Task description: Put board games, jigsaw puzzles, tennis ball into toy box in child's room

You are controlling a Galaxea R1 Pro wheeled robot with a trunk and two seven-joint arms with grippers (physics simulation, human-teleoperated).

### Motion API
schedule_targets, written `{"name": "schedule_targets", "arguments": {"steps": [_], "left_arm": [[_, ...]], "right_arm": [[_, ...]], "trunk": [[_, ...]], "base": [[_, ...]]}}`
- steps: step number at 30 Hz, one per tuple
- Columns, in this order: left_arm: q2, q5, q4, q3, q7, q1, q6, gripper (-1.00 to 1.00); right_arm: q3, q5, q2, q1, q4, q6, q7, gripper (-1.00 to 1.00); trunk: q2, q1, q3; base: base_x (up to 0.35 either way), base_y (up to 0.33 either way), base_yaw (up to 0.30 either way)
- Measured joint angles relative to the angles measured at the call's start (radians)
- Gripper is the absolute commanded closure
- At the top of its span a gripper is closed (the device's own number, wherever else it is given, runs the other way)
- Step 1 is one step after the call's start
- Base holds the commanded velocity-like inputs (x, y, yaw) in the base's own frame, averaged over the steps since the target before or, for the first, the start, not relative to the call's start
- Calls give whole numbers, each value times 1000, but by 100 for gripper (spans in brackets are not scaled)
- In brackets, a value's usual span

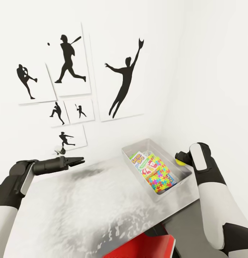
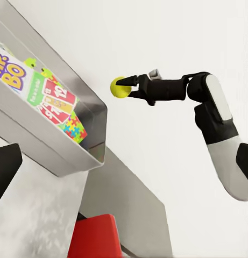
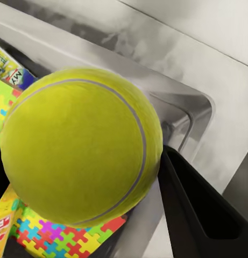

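The light grey toy box (image 1: 185, 177) stands on the table (image 1: 81, 211) by the wall corner. Inside it lie the board games, among them a "SKIP-BO" box (image 1: 138, 159) and a red-printed one (image 1: 149, 168), with a jigsaw puzzle (image 1: 162, 179) beside them. My right gripper (image 1: 182, 158) is shut on the tennis ball (image 1: 180, 162) and holds it in the air over the box's right rim. The left wrist view shows that ball (image 2: 119, 87) just past the box's end wall (image 2: 97, 115). In the right wrist view the ball (image 3: 75, 145) hangs over the puzzle (image 3: 64, 242). My left gripper (image 1: 80, 161) hovers open and empty over the table's left part.
Black baseball-player silhouette pictures (image 1: 70, 61) hang on the white wall behind the table. A red object (image 1: 145, 247) sits below the table's near edge, also seen as the red object (image 2: 97, 236) from the left wrist. The side wall is close behind my right arm.
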Motion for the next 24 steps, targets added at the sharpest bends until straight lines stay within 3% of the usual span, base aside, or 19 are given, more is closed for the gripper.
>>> {"name": "schedule_targets", "arguments": {"steps": [6,24], "left_arm": [[17,-2,3,-1,-95,0,0,-100],[18,3,3,-1,-134,7,1,-100]], "right_arm": [[1,-1,-1,7,1,1,3,100],[2,0,-1,8,49,-4,3,100]], "trunk": [[0,0,-10],[0,0,-39]], "base": [[0,0,0],[0,0,0]]}}
